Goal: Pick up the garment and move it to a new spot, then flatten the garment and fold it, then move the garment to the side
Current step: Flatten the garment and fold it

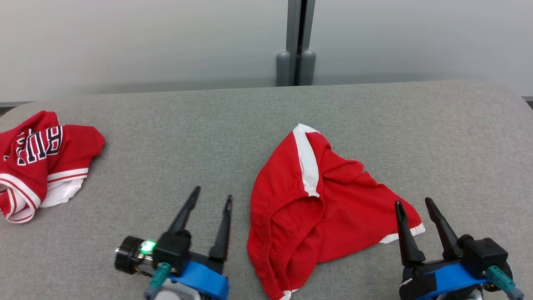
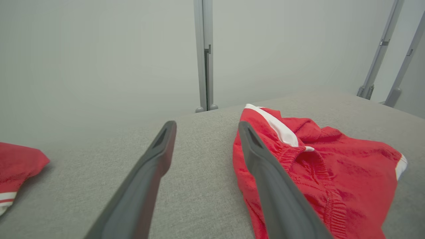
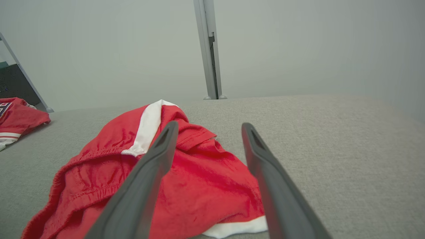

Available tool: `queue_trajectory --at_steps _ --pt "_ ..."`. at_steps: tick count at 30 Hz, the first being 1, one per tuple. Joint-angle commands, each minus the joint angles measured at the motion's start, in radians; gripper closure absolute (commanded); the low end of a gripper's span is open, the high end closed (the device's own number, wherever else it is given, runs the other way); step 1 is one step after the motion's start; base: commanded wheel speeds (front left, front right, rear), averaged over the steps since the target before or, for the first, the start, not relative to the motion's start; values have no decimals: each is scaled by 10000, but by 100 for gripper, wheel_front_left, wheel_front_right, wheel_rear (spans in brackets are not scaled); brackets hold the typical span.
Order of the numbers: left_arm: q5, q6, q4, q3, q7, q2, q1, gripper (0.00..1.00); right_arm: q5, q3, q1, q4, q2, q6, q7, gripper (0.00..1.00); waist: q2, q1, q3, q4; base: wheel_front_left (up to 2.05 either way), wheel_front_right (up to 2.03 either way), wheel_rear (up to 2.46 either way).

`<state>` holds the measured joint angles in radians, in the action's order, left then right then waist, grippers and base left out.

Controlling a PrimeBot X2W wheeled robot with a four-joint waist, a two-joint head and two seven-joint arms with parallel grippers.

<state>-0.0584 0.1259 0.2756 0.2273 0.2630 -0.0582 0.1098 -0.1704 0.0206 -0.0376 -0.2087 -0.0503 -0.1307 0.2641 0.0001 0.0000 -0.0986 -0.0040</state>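
Observation:
The garment [image 1: 316, 200] is a pair of red shorts with white side stripes, lying crumpled on the grey table [image 1: 208, 125] in the middle front. Its elastic waistband gapes toward me. My left gripper [image 1: 212, 195] stands open just left of it, nothing between its fingers; in the left wrist view the garment [image 2: 318, 166] lies behind the right finger [image 2: 265, 172]. My right gripper [image 1: 414, 202] is open at the garment's right hem corner, slightly above the cloth. From the right wrist the garment [image 3: 199, 179] spreads under and left of the gripper [image 3: 207, 126].
A second red garment [image 1: 37, 162] with white trim and lettering lies crumpled at the table's far left edge. A grey post [image 1: 296, 46] stands against the pale wall behind the table. Bare grey surface stretches to the right and back.

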Motion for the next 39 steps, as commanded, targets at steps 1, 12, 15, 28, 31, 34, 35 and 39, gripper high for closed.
queue_trajectory --at_steps 1,12,15,28,31,34,35,39 --pt "41 69 78 387 26 -72 151 0 -78 -3 -65 -47 -6 -1 5 0 -1 0 37 -51 0 0 0" --pt "-592 45 1165 4250 -51 -810 893 0 -97 142 28 -301 -7 -1 5 0 -1 0 195 -426 0 0 0" --pt "-835 45 1519 4668 -93 -845 1120 0 -136 211 -50 -357 -8 -1 5 0 -1 0 167 -579 0 0 0" --pt "-1396 46 3206 5477 -23 -476 2807 0 -208 377 -416 -505 -11 -1 5 0 -1 0 -152 -1384 0 0 0" --pt "-1562 47 3671 5632 -13 -457 3110 0 -251 387 -513 -501 -10 -1 5 0 -1 0 -352 -1579 0 0 0" --pt "-1746 47 4146 5738 3 -360 3468 0 -289 403 -631 -492 -11 -1 6 0 -1 0 -553 -1735 0 0 0" --pt "-1820 47 4326 5791 1 -315 3578 0 -312 407 -661 -489 -11 -1 5 0 -1 0 -612 -1778 0 0 0" --pt "-2028 45 5041 5923 3 -183 4138 0 -388 471 -864 -468 -11 -1 6 0 -1 0 -876 -1979 0 0 0"
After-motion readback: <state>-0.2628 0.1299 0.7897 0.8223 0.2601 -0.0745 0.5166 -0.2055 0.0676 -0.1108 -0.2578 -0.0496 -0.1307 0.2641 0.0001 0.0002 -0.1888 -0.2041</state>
